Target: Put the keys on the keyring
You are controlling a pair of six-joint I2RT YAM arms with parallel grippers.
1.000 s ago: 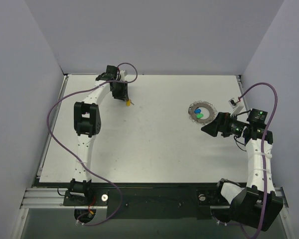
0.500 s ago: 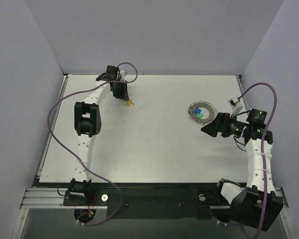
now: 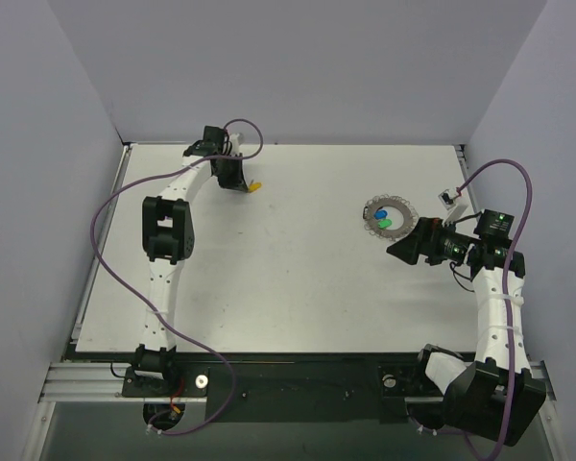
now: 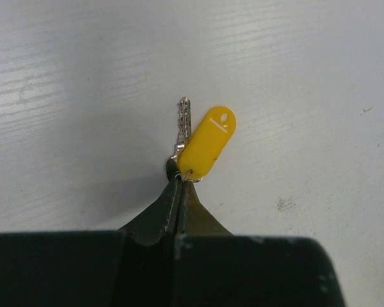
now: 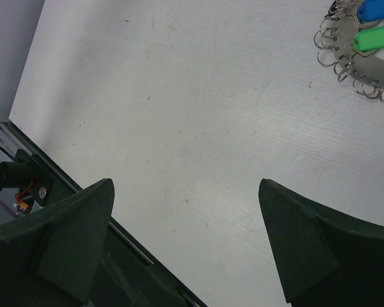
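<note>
Overhead view: near the far left corner of the worktop (image 3: 298, 288), the left claw (image 3: 242, 184) is clenched on the yellow key (image 3: 254, 187). It is well apart from the keyring (image 3: 370, 217) by the right edge, where the blue key (image 3: 382, 212) and green key (image 3: 389, 223) lie within the loop.

Left wrist view: the yellow key is pinched at the small ring joining key and tag, so both hang free.

Right wrist view: the right claw (image 5: 185, 192) is held released near the keyring.
</note>
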